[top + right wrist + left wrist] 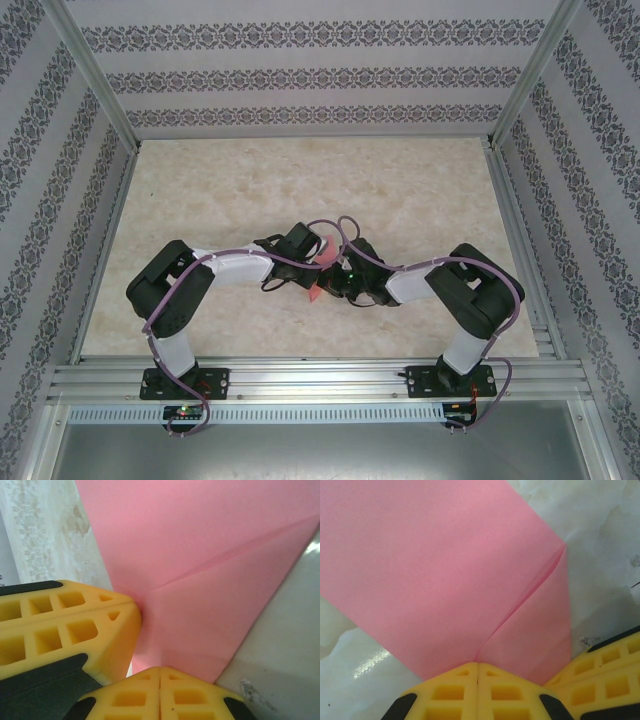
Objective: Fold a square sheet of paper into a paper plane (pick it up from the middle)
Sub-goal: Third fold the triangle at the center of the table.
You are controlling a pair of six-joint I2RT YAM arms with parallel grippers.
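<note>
The sheet of paper lies between the two arms on the middle of the table, as far as the wrist views show. The left gripper has its yellow fingers pressed together on the near edge of the sheet, right where a crease runs down to meet them. The right gripper is likewise clamped on the sheet with its fingers together, and it sits just beside the left one, on the same lower edge of the paper. So both grippers pinch the sheet close to each other near the bottom of the crease.

As for progress, the sheet carries at least one sharp diagonal fold, with one layer of paper lying over another on either side of the crease. It is far from a slim dart, though: the paper spreads broad and flat above the grippers, with no pointed nose and no centre ridge to be seen. By that look the job is in its early folds. The narrowing folds, the wings and the final shape are not yet done.
</note>
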